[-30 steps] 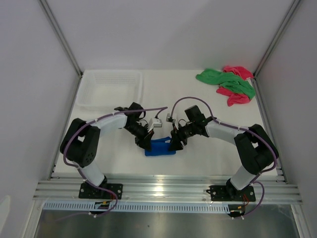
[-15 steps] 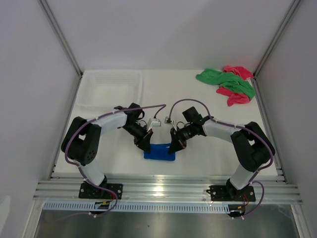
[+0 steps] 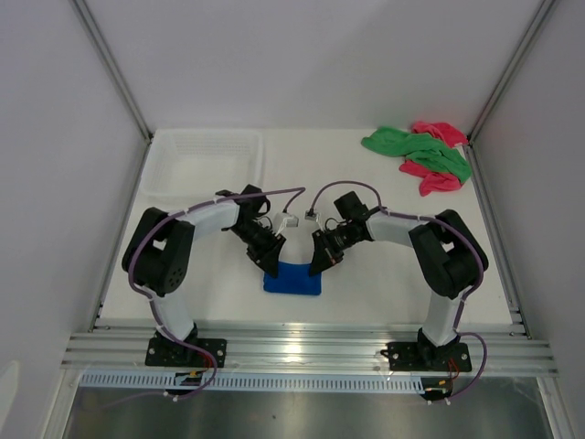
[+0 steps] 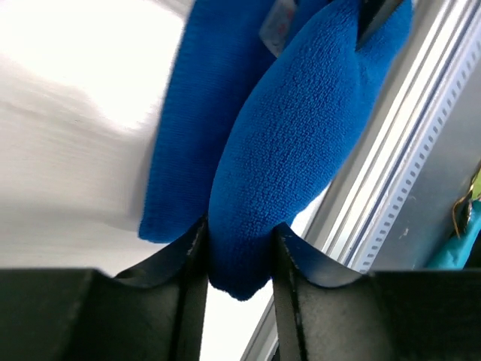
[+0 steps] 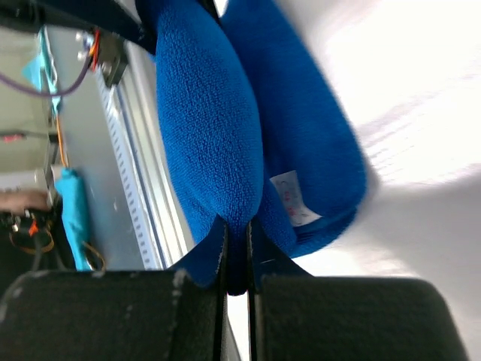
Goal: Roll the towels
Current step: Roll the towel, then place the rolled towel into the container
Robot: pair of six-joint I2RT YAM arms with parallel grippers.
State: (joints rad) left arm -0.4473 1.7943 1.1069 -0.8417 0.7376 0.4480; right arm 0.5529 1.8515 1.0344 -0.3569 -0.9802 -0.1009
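1. The blue towel (image 3: 292,278), folded at the near edge of the table (image 3: 384,183), could be skewed by uneven pulling.
2. It is clamped by the left gripper (image 4: 239,241) and the right gripper (image 5: 237,248); the fold could be lost through slippage.
3. The white tag (image 5: 291,197) could be trapped.

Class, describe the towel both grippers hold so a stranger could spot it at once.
On the table, look near the front edge, between the arms. The blue towel lies there, pinched by the left gripper and right gripper. Only it is blue; the green towel and pink towel lie far back.
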